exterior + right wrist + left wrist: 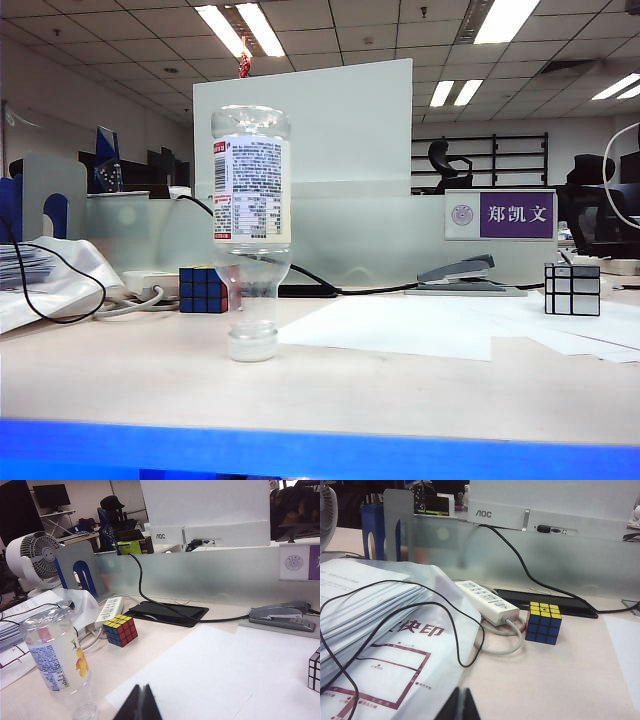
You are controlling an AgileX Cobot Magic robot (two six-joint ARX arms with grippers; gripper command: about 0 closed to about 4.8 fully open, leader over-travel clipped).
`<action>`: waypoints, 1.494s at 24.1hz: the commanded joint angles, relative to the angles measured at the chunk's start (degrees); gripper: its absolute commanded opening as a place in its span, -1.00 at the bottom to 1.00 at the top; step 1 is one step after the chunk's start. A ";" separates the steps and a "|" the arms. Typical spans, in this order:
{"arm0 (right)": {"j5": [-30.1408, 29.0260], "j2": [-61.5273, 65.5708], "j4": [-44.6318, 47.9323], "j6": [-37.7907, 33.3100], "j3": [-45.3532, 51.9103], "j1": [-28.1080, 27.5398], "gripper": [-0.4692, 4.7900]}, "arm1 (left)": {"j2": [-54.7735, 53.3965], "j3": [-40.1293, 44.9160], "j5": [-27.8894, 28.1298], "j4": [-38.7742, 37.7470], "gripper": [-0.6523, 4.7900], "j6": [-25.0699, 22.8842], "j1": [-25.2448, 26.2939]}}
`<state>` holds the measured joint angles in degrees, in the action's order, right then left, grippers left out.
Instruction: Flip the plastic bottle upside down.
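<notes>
One plastic bottle [251,230] stood upside down on the desk [330,385], balanced on its whitish cap with the clear base uppermost and the printed label wrapped around the wider body; nothing touched it. In the right wrist view the same bottle [57,657] showed an orange picture on the far side of its label. Neither arm appeared in the exterior view. The left gripper [461,706] showed only as two dark fingertips pressed together, clenched on nothing, well above the desk, to the right of a stack of printed papers [375,630]. The right gripper [140,703] was likewise squeezed closed and empty, its tips meeting above a white sheet of paper [215,675], with the bottle off to one side and apart from it. Two puzzle cubes were on the desk: one coloured cube [204,289], blue-faced toward the exterior camera with yellow on top, standing just behind the bottle beside a single white power strip [487,601], and one silver mirror cube [572,289] well apart at the far right. One grey stapler [462,276] sat against the frosted divider [370,235], under a single name plate [500,214] with white lettering on purple. One thin black cable [395,605] looped across the paper stack, and a thicker black one ran down from the monitor [555,500]. One white desk fan [32,560] stood beyond the divider's end.
</notes>
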<state>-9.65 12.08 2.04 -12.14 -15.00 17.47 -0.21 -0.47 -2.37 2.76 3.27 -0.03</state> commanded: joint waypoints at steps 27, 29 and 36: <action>-2.12 -3.02 -14.62 8.55 -0.17 -20.41 -0.83 | 0.09 -0.07 -0.33 0.70 -0.78 -0.22 0.09; -3.19 -4.79 -15.52 7.67 0.04 -26.93 -0.83 | 0.09 -0.07 -0.35 0.70 -0.78 -0.22 0.09; -2.75 -10.25 -7.61 8.90 3.50 -29.88 -0.83 | 0.09 -0.07 -0.37 0.66 -0.78 -0.24 0.09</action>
<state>-12.29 1.89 -9.63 -3.49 -12.03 -12.53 -0.21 -0.47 -2.50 2.79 3.27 -0.03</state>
